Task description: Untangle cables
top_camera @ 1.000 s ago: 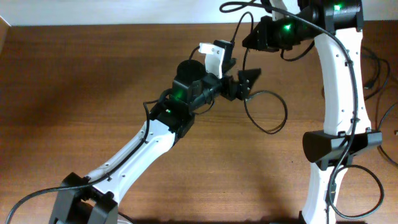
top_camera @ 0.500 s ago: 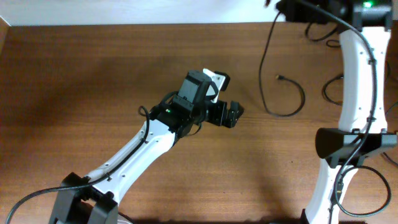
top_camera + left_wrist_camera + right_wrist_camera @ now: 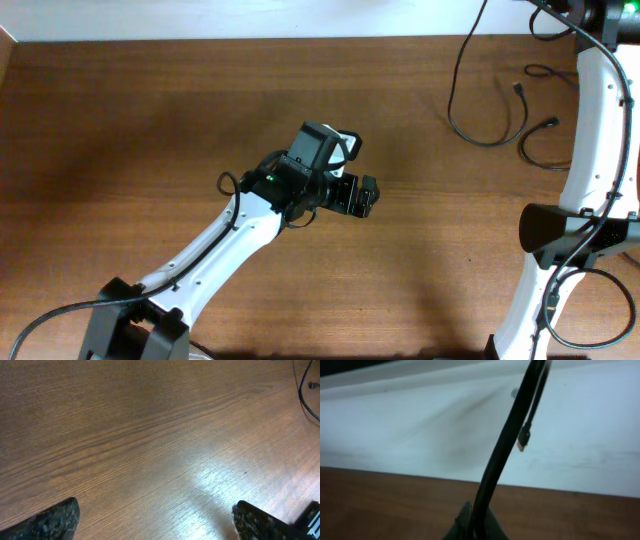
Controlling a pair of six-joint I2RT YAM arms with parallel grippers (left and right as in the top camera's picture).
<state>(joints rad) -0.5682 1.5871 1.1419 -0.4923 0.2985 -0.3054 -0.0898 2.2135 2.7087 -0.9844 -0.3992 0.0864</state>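
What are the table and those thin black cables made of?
The table looks like brown wood, or a wood-look top: grain lines run along it, and a bright glare suggests a smooth, sealed finish. The cables are probably wire in a black plastic or rubbery coat: they bend in loose loops. One plug seems tipped with gold-coloured metal.

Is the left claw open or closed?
Open. The left gripper shows its fingertips at opposite bottom corners of its wrist view, bare table between.

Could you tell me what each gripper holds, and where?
Right gripper pinches a thin black cable along its cord, not a plug; left gripper holds nothing.
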